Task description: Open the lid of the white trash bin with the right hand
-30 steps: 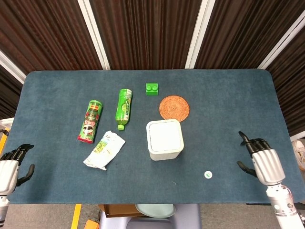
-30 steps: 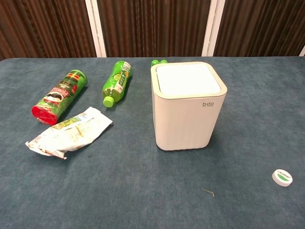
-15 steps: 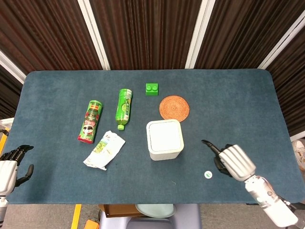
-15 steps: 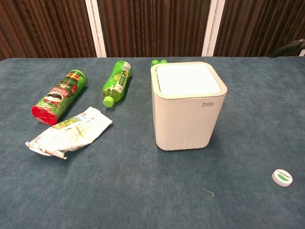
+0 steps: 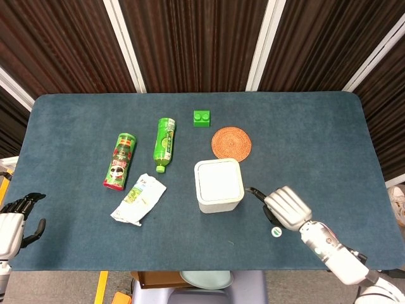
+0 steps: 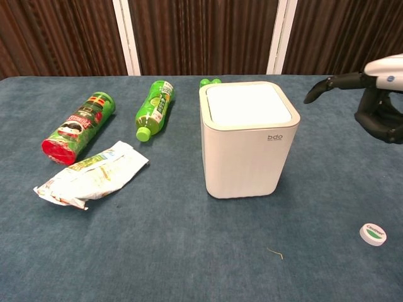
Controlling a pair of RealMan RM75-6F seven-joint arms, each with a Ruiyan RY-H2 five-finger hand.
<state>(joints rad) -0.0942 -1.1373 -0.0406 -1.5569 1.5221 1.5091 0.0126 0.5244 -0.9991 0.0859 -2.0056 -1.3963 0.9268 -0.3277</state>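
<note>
Centrally on the blue table (image 5: pixel 304 133) stands the white trash bin (image 6: pixel 247 141), its lid (image 6: pixel 249 103) lying flat and closed. Just to the bin's right the right hand (image 5: pixel 286 207) hovers at lid height, not touching it, holding nothing, with one finger stretched toward the bin and the others curled under; a small white-and-green cap (image 6: pixel 373 234) lies on the table to the bin's right. Well left of the bin, at the table's edge, the left hand (image 5: pixel 14 223) holds nothing, fingers loosely apart.
</note>
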